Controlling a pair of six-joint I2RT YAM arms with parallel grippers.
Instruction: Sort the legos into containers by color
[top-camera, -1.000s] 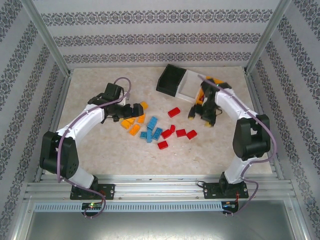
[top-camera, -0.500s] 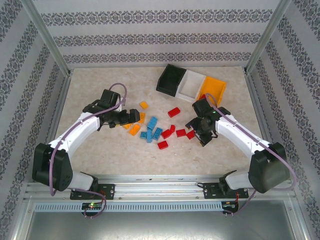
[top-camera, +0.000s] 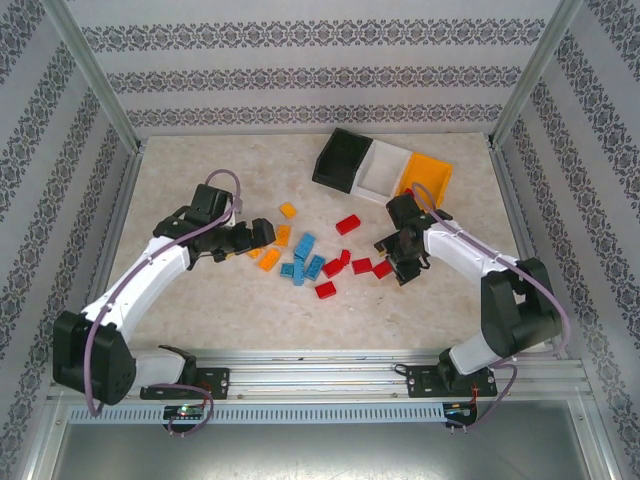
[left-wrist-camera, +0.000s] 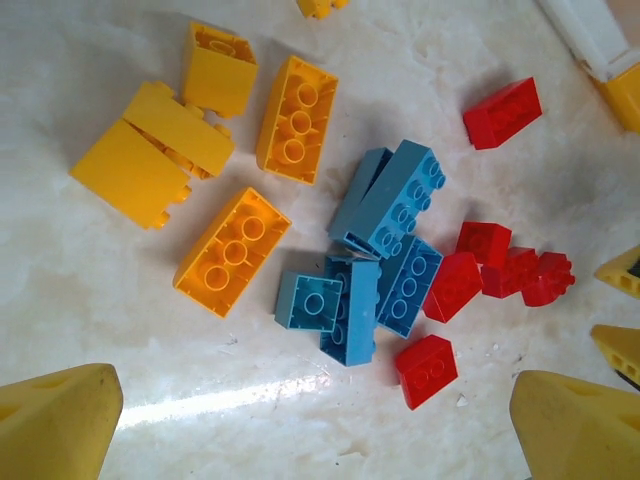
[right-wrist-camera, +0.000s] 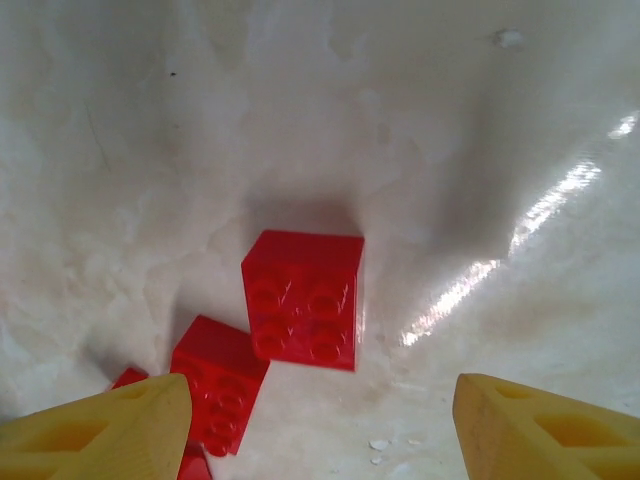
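1. Yellow left fingers (left-wrist-camera: 55, 415) are spread as wide as they go, holding nothing, well above the orange-yellow bricks (left-wrist-camera: 232, 250) on the pale worktop (top-camera: 200, 300).
2. The right fingers (right-wrist-camera: 545, 425) are apart and empty too. One red brick (right-wrist-camera: 305, 300) lies between them a bit ahead, not touching either.
3. Mid-worktop the pile's all loose: orange-yellow on the left, blue bricks (top-camera: 303, 262) in the middle, other red bricks (top-camera: 330, 268) on the right.
4. At the far back sit the black bin (top-camera: 342, 160), white bin (top-camera: 385, 170) and orange bin (top-camera: 428, 178), joined in a row.
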